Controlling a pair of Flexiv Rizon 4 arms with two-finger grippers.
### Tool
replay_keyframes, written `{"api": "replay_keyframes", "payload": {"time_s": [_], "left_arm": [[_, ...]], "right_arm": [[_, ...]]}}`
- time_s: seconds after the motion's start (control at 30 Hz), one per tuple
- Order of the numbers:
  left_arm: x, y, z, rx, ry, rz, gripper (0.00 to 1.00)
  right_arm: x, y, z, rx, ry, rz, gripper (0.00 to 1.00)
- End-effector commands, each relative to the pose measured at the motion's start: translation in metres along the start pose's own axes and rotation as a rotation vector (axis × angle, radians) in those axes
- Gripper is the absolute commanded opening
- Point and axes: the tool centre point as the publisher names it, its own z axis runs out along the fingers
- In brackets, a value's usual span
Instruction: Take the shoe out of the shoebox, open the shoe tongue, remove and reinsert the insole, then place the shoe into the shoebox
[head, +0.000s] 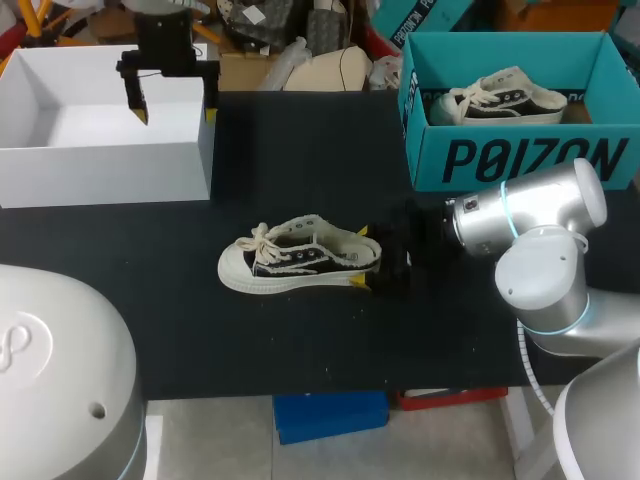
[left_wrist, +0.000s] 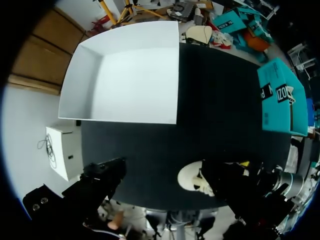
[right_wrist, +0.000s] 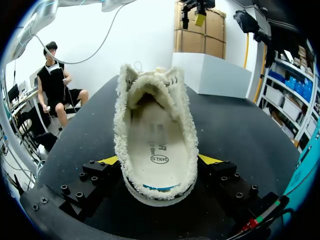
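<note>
Your right gripper (right_wrist: 159, 161) is clamping the heel of the shoe (right_wrist: 155, 125) mid-table, left of the far-right shoebox (head: 520, 155), so I reckon you're heading into the tongue-opening bit, needing that wide-open, empty left gripper (head: 172, 112) hanging far left brought over.

The shoe (head: 300, 262) is cream and black, table (head: 300, 150) black, shoebox (head: 520, 160) teal, box (head: 100, 170) white.

Head view looks down from behind; left wrist high above, right wrist near shared shoe (head: 300, 258).
</note>
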Motion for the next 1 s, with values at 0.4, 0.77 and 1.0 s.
{"api": "replay_keyframes", "payload": {"time_s": [0.4, 0.77, 1.0], "left_arm": [[0.023, 0.033, -0.012, 0.117, -0.065, -0.084, 1.0], [0.09, 0.089, -0.009, 0.102, -0.058, -0.035, 1.0], [0.119, 0.111, 0.014, 0.053, -0.131, 0.016, 1.0]], "right_arm": [[0.0, 0.001, 0.001, 0.0, -0.002, 0.002, 0.0], [0.0, 0.001, 0.001, 0.0, -0.002, 0.002, 0.0], [0.0, 0.001, 0.001, 0.0, -0.002, 0.002, 0.0]]}}
